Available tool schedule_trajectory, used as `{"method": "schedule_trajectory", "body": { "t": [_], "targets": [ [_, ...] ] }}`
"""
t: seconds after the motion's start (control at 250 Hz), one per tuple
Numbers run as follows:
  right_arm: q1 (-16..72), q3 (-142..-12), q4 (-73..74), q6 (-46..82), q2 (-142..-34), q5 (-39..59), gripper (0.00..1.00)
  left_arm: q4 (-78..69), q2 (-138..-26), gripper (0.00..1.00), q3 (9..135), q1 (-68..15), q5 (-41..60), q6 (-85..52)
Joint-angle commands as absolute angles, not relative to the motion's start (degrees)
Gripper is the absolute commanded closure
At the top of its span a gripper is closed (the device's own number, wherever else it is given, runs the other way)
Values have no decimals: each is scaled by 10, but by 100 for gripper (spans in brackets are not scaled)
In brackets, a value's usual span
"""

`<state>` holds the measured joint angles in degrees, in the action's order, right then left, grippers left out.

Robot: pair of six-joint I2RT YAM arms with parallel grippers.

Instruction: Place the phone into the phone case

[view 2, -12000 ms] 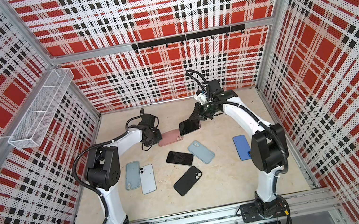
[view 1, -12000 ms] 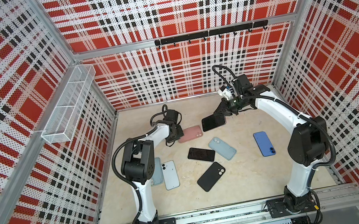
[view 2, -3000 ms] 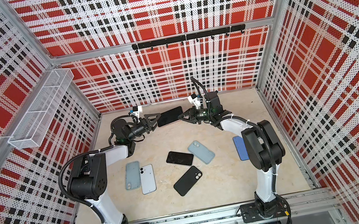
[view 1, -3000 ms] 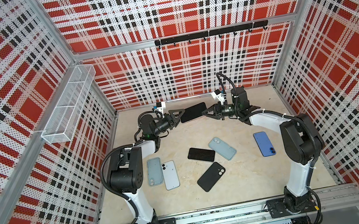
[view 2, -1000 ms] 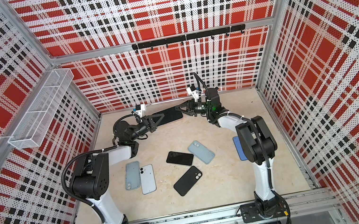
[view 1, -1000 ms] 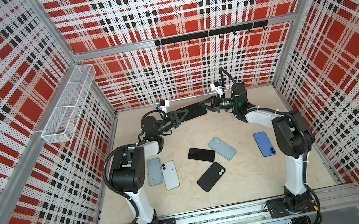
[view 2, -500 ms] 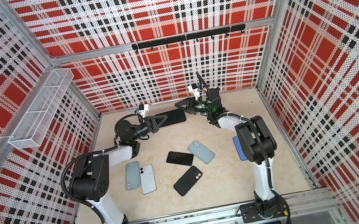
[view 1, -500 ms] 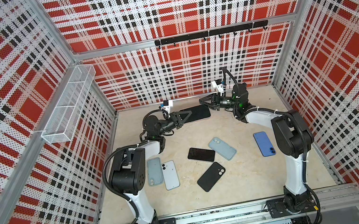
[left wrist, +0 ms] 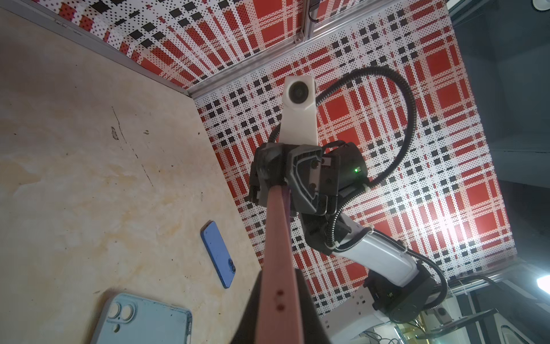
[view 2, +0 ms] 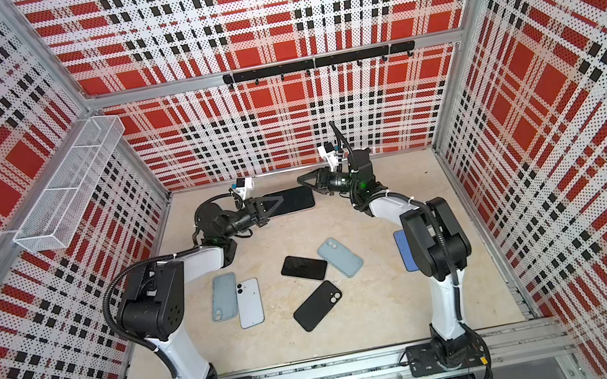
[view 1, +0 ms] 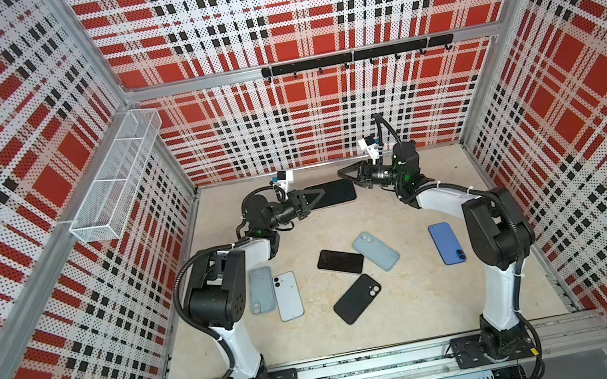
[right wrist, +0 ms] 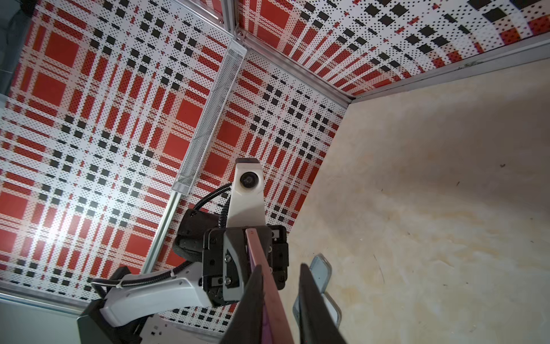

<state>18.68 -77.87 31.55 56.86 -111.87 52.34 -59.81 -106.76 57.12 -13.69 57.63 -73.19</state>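
A phone with a dark screen facing up is held in the air at the back of the table, inside a pink phone case. My left gripper is shut on its left end; in the left wrist view its fingers flank the pink rim. My right gripper straddles the right end. In the right wrist view one finger lies against the pink rim, while the other finger stands apart from it. A thin purple strip runs along the rim.
On the table lie a black phone, a light blue case, a blue phone, a black case, a pale blue case and a white phone. A wire basket hangs on the left wall.
The pink case has been lifted off the table and now has the phone in it, aloft between both grippers. My right gripper has edged in along the phone's right end, its jaws widening briefly and then narrowing.
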Motion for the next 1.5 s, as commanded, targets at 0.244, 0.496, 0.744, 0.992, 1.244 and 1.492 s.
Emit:
{"method": "schedule_trajectory", "body": {
  "t": [0.244,0.496,0.744,0.992,1.244,1.492],
  "targets": [
    [215,-760,212,429,-1050,474,100,-611,-1042,91,571,-141,571,-724],
    [201,-744,262,498,-1041,514,70,-625,-1035,92,572,-134,578,-729],
    [186,-736,185,467,-999,546,56,-643,-1030,92,584,-125,607,-723],
    [186,-742,147,456,-983,571,62,-609,-1024,93,587,-117,612,-697],
    [186,-771,167,476,-1000,570,86,-540,-1002,93,577,-121,608,-649],
    [186,-783,117,433,-1005,549,96,-509,-990,92,591,-120,612,-636]
  ]
}}
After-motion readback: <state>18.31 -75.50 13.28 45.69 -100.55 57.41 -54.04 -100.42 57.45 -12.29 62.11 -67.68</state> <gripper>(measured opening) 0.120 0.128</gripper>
